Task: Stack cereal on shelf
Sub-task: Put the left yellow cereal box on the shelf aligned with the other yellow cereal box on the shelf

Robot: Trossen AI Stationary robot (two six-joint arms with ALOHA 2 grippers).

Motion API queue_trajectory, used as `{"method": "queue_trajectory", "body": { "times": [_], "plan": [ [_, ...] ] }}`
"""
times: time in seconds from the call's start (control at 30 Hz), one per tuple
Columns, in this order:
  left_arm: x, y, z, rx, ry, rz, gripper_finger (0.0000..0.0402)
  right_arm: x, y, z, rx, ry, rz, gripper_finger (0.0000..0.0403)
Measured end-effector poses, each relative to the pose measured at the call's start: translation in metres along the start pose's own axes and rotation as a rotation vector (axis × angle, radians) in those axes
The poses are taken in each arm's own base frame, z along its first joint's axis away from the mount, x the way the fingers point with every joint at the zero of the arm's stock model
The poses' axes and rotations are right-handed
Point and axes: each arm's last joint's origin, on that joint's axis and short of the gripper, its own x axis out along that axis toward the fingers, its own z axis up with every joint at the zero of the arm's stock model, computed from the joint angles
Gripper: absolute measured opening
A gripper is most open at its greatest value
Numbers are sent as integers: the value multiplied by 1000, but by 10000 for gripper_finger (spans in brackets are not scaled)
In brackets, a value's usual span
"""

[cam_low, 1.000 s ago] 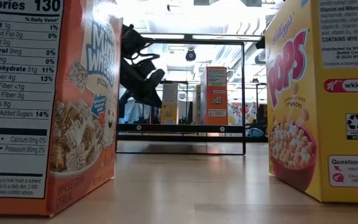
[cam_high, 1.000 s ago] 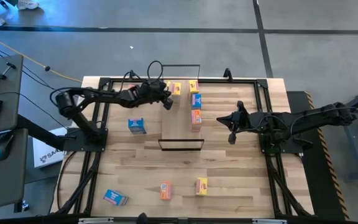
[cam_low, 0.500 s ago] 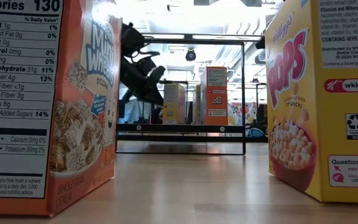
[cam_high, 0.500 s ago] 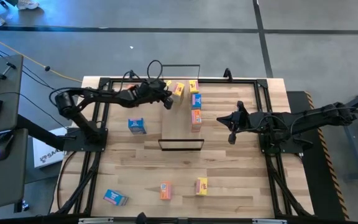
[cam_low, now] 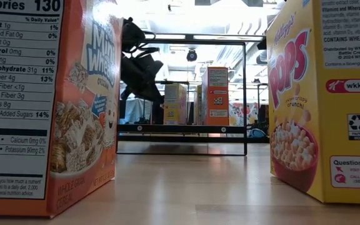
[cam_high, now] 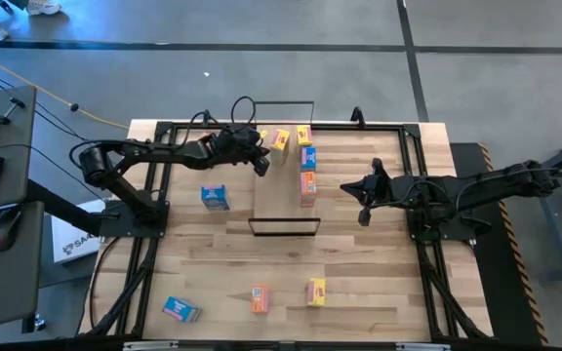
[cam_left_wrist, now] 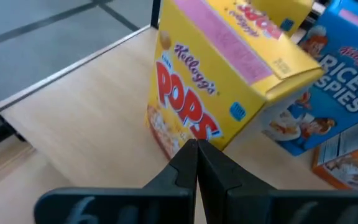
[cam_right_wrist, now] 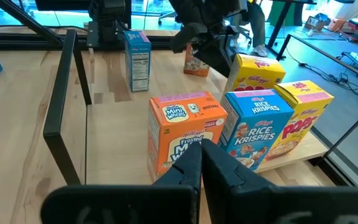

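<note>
On the long light-wood shelf board (cam_high: 286, 175) with thin black wire loops at its short ends, four small cardboard cereal boxes stand at the far part: a yellow Pops box (cam_high: 281, 140) that sits turned at an angle, another yellow box (cam_high: 304, 135), a blue Rice Krispies box (cam_high: 307, 156) and an orange Mini-Wheats box (cam_high: 307, 185) in a line along one long edge. Five more boxes are not yet on the shelf: a blue box and an orange box on the plank tabletop (cam_high: 379, 263) beside the shelf, and near the front edge a blue box lying flat (cam_high: 180, 310), an orange box (cam_high: 260, 298) and a yellow box (cam_high: 316, 291). So the task seems to be about half done.

The left gripper (cam_high: 260, 161) hovers just beside the angled yellow Pops box, its fingers pressed together and holding nothing. The right gripper (cam_high: 363, 207) waits over the table on the other side of the shelf, also closed and empty.

The high view shows most of the loose boxes. The left wrist view shows what it cannot: the closed fingertips (cam_left_wrist: 196, 152) pointing at the lower corner of the Pops box (cam_left_wrist: 222, 81), which looks tilted, with the Rice Krispies box (cam_left_wrist: 328, 93) behind it. The right wrist view shows the printed fronts of the row (cam_right_wrist: 247, 130) and the left arm (cam_right_wrist: 207, 31) behind it. The low view is mostly blocked by two near boxes (cam_low: 49, 106), and only a narrow part of the shelf (cam_low: 180, 128) shows between them.
</note>
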Motion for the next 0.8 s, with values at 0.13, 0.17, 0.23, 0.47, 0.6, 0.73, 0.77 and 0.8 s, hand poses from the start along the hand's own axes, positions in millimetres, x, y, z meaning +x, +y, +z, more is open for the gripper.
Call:
{"method": "queue_trajectory", "body": {
  "times": [0.13, 0.17, 0.23, 0.47, 0.6, 0.73, 0.77, 0.8],
  "plan": [
    [0, 0, 2, -2, -20, -4, 0, 0, 0, 0, 0, 0, 0, 0],
    [0, 0, 2, -4, -21, -5, 0, 0, 0, 0, 0, 0, 0, 0],
    [0, -1, 3, -18, -32, -12, 0, 0, 0, 0, 0, 0, 0, 0],
    [0, -3, 6, -27, -59, -46, 0, 0, 0, 0, 0, 0, 0, 0],
    [0, -7, 6, -22, -64, -57, 0, 0, 0, 0, 0, -1, 0, 0],
    [-1, -9, 5, -26, -62, -64, 0, 0, 0, 0, 0, -1, 0, 0],
    [-1, -9, 5, -26, -62, -64, 0, 0, 0, 0, 0, -1, 0, 0],
    [-1, -9, 5, -26, -62, -64, 0, 0, 0, 0, 0, -1, 0, 0]
  ]
}}
